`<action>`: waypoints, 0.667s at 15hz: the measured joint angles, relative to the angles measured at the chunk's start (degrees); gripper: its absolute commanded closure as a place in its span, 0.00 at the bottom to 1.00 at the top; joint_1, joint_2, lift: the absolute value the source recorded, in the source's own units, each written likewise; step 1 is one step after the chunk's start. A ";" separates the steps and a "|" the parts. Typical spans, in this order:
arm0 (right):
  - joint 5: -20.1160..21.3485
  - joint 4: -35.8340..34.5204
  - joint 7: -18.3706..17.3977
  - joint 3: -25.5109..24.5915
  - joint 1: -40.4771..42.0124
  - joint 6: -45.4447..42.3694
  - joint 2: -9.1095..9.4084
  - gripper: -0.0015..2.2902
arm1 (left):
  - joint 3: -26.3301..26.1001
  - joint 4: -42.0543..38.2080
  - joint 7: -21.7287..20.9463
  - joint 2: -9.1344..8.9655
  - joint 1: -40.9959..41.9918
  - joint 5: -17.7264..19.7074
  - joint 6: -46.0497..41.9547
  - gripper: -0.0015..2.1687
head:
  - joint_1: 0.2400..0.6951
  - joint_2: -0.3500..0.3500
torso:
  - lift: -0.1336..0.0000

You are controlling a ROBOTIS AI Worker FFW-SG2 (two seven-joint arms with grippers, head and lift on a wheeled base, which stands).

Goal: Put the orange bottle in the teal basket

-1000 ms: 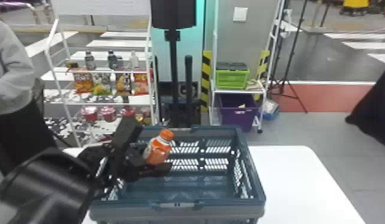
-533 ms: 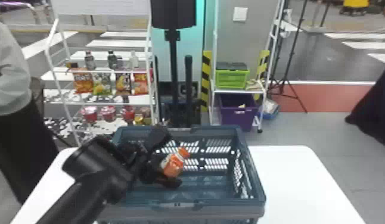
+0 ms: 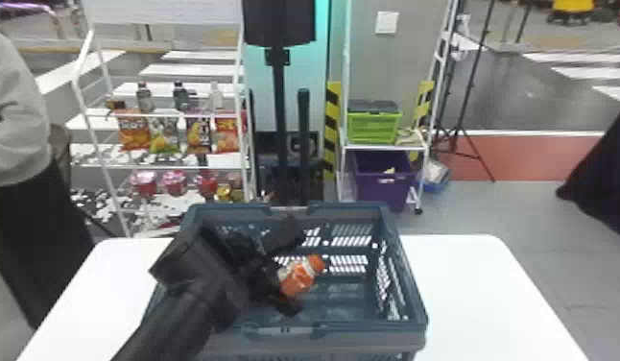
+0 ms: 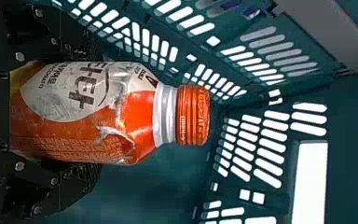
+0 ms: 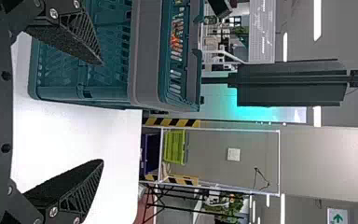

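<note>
Spreads out flat and white as a smooth surface, with rounded far corners to left and right. Bears the teal basket directly on top, upright and open side up, around the middle of the width. Reaches out past both the left and right sides of the basket. Has slotted walls on that basket, a grey band around the outside, and a small grey piece midway along the near rim.
</note>
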 measured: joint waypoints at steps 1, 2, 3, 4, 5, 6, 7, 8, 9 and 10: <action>0.13 -0.07 0.00 0.04 0.06 0.00 0.10 0.06 | 0.01 0.31 -0.32 -0.03 -0.16 -0.51 0.05 0.23 | 0.57 0.50 | 1.00; 0.30 -0.16 0.00 0.15 0.12 0.00 0.19 0.06 | 0.04 0.55 -0.62 -0.05 -0.25 -1.12 0.10 0.22 | 0.57 0.50 | 1.00; 0.43 -0.25 0.00 0.24 0.19 0.00 0.24 0.06 | 0.05 0.72 -0.74 -0.04 -0.28 -1.53 0.11 0.18 | 0.57 0.50 | 1.00; 0.52 -0.32 0.00 0.31 0.23 0.00 0.29 0.06 | 0.07 0.79 -0.75 0.04 -0.28 -1.68 0.12 0.14 | 0.57 0.50 | 1.00; 0.60 -0.38 0.00 0.36 0.31 0.00 0.36 0.06 | 0.09 0.83 -0.70 0.14 -0.25 -1.75 0.12 0.10 | 0.57 0.50 | 1.00; 0.70 -0.45 0.00 0.38 0.40 0.00 0.41 0.06 | 0.17 0.77 -0.52 0.21 -0.11 -1.77 0.12 0.09 | 0.57 0.50 | 1.00; 0.81 -0.52 0.00 0.38 0.51 0.00 0.46 0.06 | 0.32 0.49 -0.28 0.25 0.21 -1.77 0.18 0.09 | 0.57 0.50 | 1.00; 0.92 -0.58 -0.01 0.39 0.62 0.00 0.50 0.06 | 0.53 0.10 -0.07 0.27 0.53 -1.77 0.30 0.09 | 0.57 0.50 | 1.00; 1.02 -0.69 -0.07 0.40 0.72 0.00 0.52 0.06 | 0.93 -0.88 -0.02 0.31 1.09 -1.77 0.68 0.09 | 0.57 0.50 | 1.00; 1.09 -0.85 -0.09 0.44 0.87 0.00 0.53 0.06 | 1.87 -3.35 -0.40 0.42 2.20 -1.73 1.37 0.09 | 0.57 0.50 | 1.00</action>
